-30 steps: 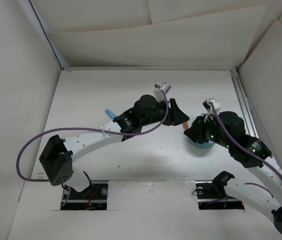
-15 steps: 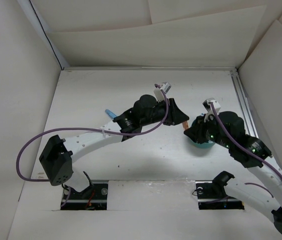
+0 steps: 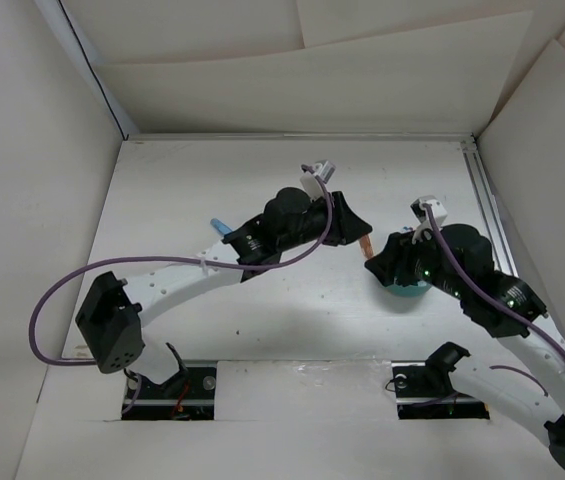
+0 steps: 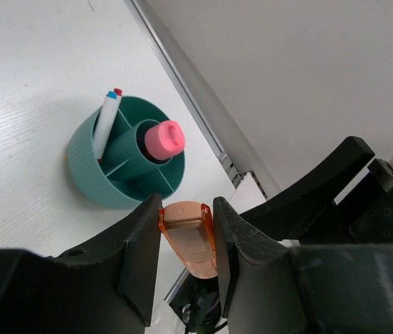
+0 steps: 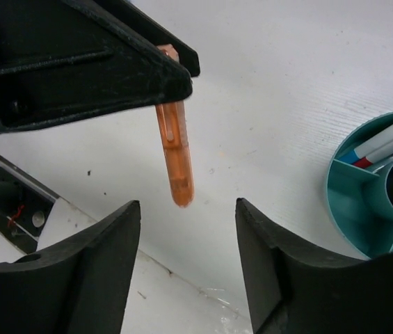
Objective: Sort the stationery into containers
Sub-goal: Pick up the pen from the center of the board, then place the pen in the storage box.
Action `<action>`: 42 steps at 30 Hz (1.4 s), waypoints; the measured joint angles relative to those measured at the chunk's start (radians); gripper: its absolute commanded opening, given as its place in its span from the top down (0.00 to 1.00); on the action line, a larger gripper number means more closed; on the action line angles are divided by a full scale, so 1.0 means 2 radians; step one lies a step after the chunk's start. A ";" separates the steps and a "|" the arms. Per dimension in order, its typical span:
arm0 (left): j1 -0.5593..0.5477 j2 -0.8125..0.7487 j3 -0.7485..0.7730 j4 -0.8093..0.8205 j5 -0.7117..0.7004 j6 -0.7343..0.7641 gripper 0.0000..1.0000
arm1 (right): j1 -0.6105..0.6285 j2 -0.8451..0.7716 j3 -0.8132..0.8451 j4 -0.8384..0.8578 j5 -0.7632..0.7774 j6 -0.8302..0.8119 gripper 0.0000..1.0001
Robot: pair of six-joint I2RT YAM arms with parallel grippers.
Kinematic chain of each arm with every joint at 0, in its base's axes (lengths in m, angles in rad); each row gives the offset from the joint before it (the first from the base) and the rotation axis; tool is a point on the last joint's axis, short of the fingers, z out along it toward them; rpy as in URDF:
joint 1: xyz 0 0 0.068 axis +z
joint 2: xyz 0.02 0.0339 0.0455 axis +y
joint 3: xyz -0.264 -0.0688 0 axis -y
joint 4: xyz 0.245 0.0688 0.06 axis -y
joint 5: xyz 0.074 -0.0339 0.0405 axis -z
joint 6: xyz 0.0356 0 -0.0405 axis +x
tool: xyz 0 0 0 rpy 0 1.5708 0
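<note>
Left end effector [image 4: 184, 212] clamps slim translucent orange plastic block [image 5: 174, 156] by one end; I judge it light, rigid, slippery.

Bright even light, soft shadows; near pincer edges blurred

Top view looks down from well above; both wrist views (much closer) share the cup [image 4: 90, 170] and orange piece [image 5: 174, 154].
</note>
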 measured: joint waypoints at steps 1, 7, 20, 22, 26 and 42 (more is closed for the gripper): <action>0.002 -0.002 0.000 -0.002 -0.006 0.001 0.94 | 0.000 -0.002 0.000 0.000 0.002 0.000 0.35; 0.017 -0.011 -0.004 -0.009 -0.038 0.006 0.94 | 0.000 -0.013 0.020 -0.025 0.039 0.011 0.29; 0.003 -0.036 -0.052 -0.005 -0.089 0.012 0.95 | 0.000 -0.051 0.111 -0.070 0.142 0.036 0.25; -0.008 -0.036 -0.052 -0.002 -0.097 0.016 0.95 | 0.000 -0.051 0.111 -0.073 0.154 0.036 0.25; -0.032 -0.024 -0.051 0.005 -0.128 0.028 0.95 | 0.000 -0.045 0.114 -0.079 0.177 0.036 0.25; -0.101 0.096 0.014 0.043 -0.240 0.092 0.97 | 0.000 -0.064 0.127 -0.084 0.253 0.050 0.25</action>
